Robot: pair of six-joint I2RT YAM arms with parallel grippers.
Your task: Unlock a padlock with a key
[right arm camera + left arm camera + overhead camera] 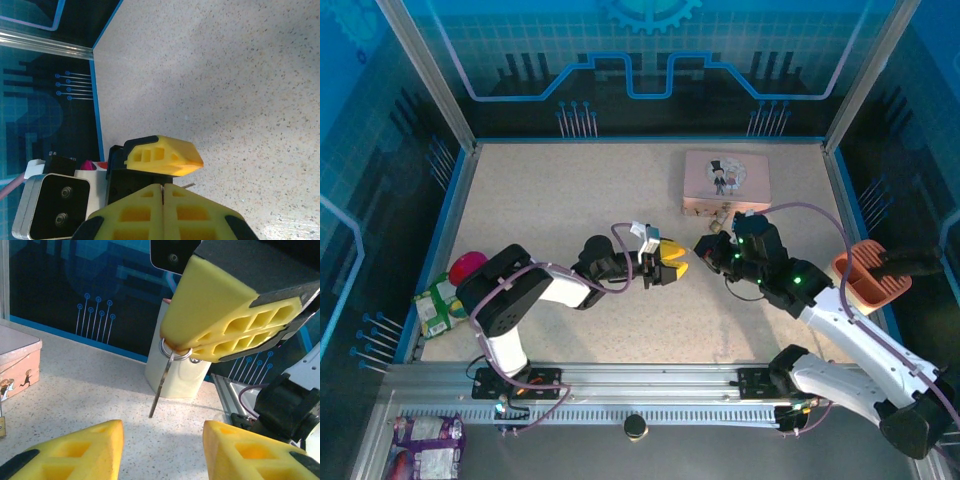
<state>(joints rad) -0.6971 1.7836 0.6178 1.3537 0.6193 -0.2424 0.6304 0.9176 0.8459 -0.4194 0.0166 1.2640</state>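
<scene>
My right gripper (703, 247) is shut on the key's ring near the middle of the table. In the left wrist view that gripper (175, 342) hangs at the top. The thin dark key (162, 382) dangles from it, tip down, well above the table. My left gripper (162, 450) is open below and in front of the key, with nothing between its yellow fingers (90, 452). In the right wrist view the shut right gripper (162, 192) faces one left finger (165, 155). The small brass padlock (718, 222) lies just in front of the pink tin (726, 180).
The pink tin (17, 365) stands left of the key in the left wrist view, and a pale cup (180, 375) stands behind it. A salmon holder (865, 275) sits at the right table edge. A pink ball (468, 265) and a green packet (438, 308) lie at the left edge.
</scene>
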